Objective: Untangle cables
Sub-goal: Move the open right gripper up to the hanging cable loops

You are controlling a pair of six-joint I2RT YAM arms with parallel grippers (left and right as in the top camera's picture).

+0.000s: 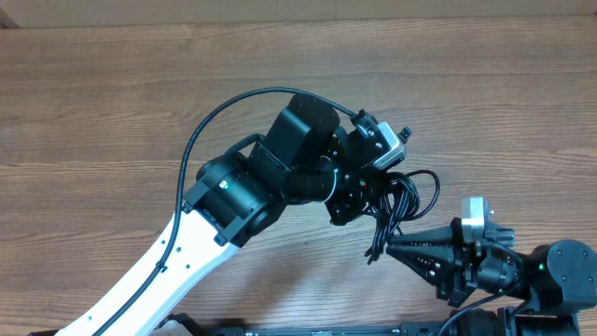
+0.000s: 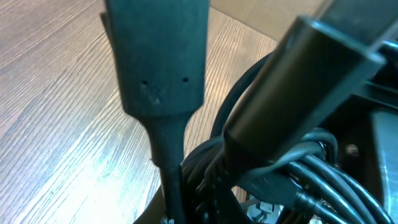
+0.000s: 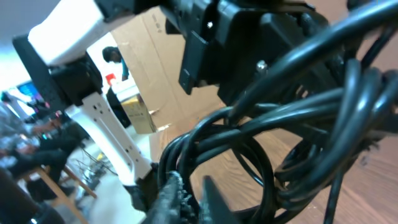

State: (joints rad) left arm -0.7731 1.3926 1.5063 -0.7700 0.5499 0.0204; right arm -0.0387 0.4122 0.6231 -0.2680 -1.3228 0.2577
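At mid-table the left gripper (image 1: 366, 194) is clamped on the cables (image 1: 406, 191), a bunch of thin black cords. Their loose loops spill just right of it, and one strand droops below. Just below that gripper in the overhead view, the right gripper (image 1: 390, 245) is closed at the drooping strand; whether it pinches the strand I cannot tell. Beneath lies a wood-grain table (image 1: 103, 93). Behind the left gripper, the right wrist view shows a cardboard sheet (image 3: 158, 74).

Wood-grain table (image 1: 112, 103), black cables (image 1: 384, 224) bunched above its right part, contact unclear
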